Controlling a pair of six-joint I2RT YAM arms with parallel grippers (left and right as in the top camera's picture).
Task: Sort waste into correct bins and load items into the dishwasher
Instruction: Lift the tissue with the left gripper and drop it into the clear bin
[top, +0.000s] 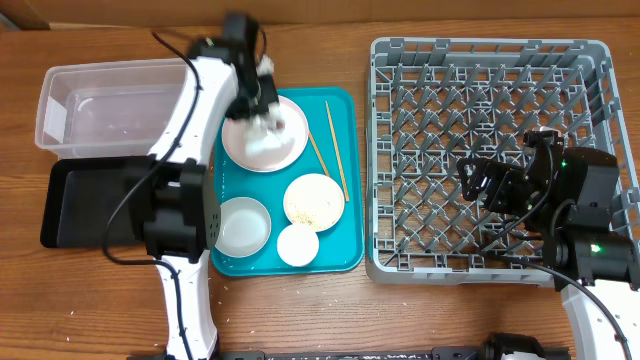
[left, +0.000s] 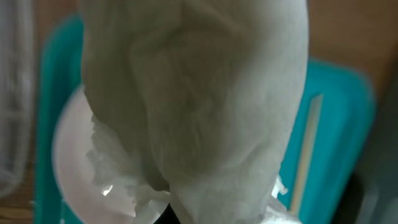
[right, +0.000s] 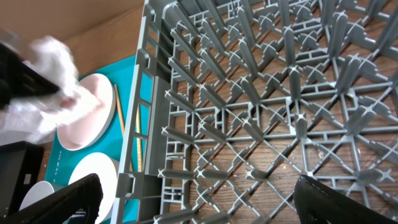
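- While the left end effector (top: 262, 98) clamps the crumpled napkin (left: 199, 93) above the pink plate (top: 262, 150), waste sorting is in hand.
- Next, it needs carrying to the left-edge bins (top: 60, 100).
- The right end effector (right: 196, 186) is spread apart.

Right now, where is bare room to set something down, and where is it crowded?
The grey dish rack holds no dishes; its half beside the teal tray lies free of the right arm. The clear tub is nearly bare. The teal tray is crowded: plate, bowls, cup, chopsticks.
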